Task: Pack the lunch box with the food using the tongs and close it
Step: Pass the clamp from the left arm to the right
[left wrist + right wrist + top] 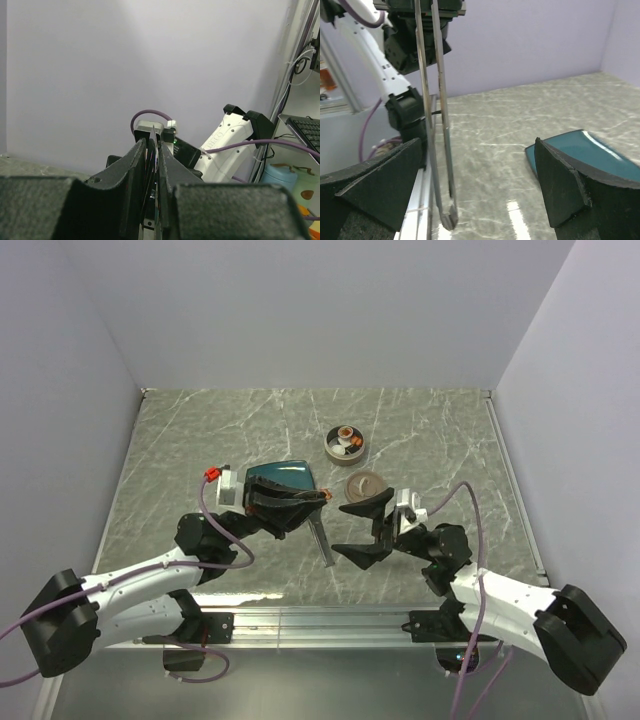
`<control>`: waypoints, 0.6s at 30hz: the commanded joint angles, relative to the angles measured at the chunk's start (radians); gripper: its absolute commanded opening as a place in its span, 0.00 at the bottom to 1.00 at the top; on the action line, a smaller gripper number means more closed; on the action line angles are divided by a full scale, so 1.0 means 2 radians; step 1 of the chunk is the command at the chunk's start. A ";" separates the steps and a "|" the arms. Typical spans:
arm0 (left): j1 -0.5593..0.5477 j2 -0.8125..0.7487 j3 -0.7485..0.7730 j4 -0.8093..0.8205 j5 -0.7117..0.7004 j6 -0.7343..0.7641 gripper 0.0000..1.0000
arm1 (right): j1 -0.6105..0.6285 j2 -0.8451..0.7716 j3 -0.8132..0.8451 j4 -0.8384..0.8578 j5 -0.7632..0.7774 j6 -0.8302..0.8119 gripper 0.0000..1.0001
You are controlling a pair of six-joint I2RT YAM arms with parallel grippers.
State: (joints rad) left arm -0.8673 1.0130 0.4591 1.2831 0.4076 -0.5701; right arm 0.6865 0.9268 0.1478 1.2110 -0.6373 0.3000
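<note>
1. The left gripper (305,502) reaches in over the middle of the table (200,430), and from here I can see it pinched tight on the tongs (322,540).
2. Its two black fingers (132,170) press from either side on the thin metal, with only the tongs' own strips between them.
3. The tongs hang downward from that grip, slanting a little toward the arms' side of the table. Their two slim arms run close together and join at the low end (447,220). I cannot tell whether that end touches the table.
4. The right gripper (345,530) stands just beside the tongs with its jaws spread wide and nothing between them. From its own camera, one finger (380,185) sits on each side of the view, and the tongs hang nearer the left one.
5. The lunch box (346,443) sits on the far side of the table, apart from both grippers, with its top open.
6. The food (346,440) lies inside it: white pieces and orange-red bits.
7. The lid (366,483) lies flat on the table just beside the lunch box, between it and the right gripper.
8. A teal plate (283,478) lies partly under the left gripper, to the left of the lid.
</note>
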 commanded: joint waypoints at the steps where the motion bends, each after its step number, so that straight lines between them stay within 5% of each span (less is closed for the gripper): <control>1: 0.002 0.007 0.003 0.096 0.015 -0.009 0.20 | -0.002 0.023 0.014 0.064 -0.029 0.025 1.00; 18: 0.003 0.017 0.006 0.117 0.015 -0.011 0.19 | 0.032 0.106 0.038 0.098 -0.051 0.039 1.00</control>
State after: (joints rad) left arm -0.8669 1.0473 0.4591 1.2827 0.4217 -0.5735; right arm 0.7361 1.1160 0.1768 1.2942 -0.7254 0.3779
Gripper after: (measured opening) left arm 0.201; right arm 0.995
